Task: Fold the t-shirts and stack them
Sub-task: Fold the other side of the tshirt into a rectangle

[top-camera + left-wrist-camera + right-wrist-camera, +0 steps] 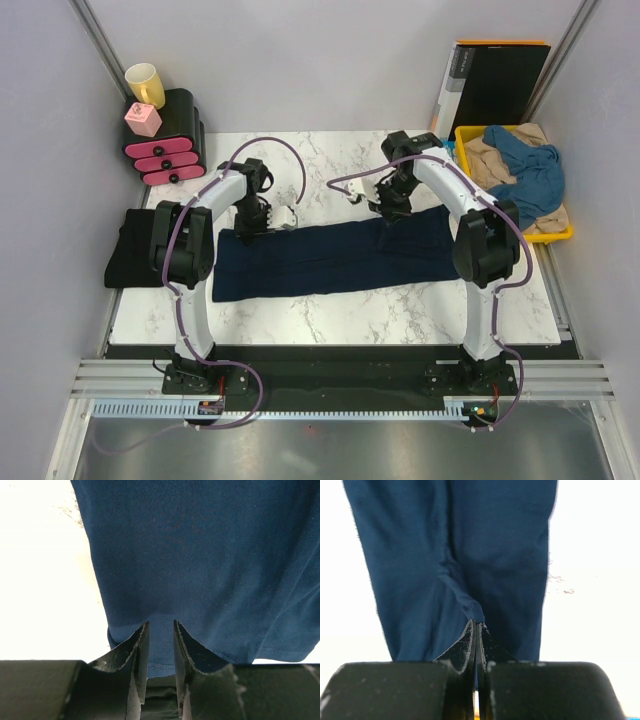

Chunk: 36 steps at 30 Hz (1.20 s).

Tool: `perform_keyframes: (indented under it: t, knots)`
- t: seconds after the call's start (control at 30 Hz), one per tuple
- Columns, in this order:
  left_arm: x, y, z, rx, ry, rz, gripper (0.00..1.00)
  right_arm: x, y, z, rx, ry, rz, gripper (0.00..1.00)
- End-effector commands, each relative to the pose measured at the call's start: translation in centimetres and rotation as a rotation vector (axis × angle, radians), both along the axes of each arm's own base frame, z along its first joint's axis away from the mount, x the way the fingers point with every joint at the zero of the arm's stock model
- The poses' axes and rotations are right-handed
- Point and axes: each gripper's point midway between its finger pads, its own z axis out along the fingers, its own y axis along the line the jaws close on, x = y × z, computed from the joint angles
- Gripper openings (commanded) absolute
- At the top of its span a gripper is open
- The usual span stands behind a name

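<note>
Robot lab: panel-walled cell [300,60], marble table [330,315].

Centre of the counter [330,310], the spread t-shirt [320,258] lies flat, running left to right between the two arms. Just off its left end, at the counter's left edge, sits a folded t-shirt [135,250]. Behind that, in the far-left corner, there's a drawer unit [170,150] with a mug [146,84] and a small box [143,120] on top. Far right, a tray [562,236] has loose t-shirts [525,170] heaped in it, and a folder [498,85] stands upright behind it.
</note>
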Motion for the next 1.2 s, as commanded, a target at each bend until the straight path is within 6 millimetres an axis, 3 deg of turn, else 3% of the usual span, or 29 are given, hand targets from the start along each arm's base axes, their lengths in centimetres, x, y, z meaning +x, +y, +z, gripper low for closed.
perform_keyframes:
  t: [0.0, 0.2, 0.43, 0.6, 0.83, 1.03, 1.17]
  knots:
    - [0.2, -0.6, 0.1, -0.031, -0.001, -0.006, 0.32, -5.3, -0.4, 1.5, -0.030, 0.116, 0.052, 0.00]
    - [-0.3, -0.6, 0.1, -0.038, 0.001, -0.025, 0.32, -8.7, 0.2, 0.6, -0.068, 0.182, 0.090, 0.00]
    - [-1.0, -0.4, -0.3, -0.038, 0.014, -0.055, 0.32, -11.7, 1.2, 1.4, -0.091, 0.198, 0.102, 0.00]
    - [-1.3, -0.5, -0.7, -0.048, 0.021, -0.069, 0.32, -13.4, 0.9, 2.2, -0.103, 0.200, 0.072, 0.00]
    - [-1.3, -0.5, -0.9, -0.049, 0.016, -0.091, 0.33, -16.9, 0.6, 1.3, -0.150, 0.277, 0.054, 0.01]
    - [-1.2, -0.3, -0.8, -0.043, 0.003, -0.107, 0.33, -19.4, 0.3, 0.8, -0.192, 0.305, 0.093, 0.34]
    - [-1.0, -0.2, -0.6, -0.041, -0.005, -0.107, 0.33, -18.7, 0.4, 1.0, -0.194, 0.277, 0.086, 0.40]
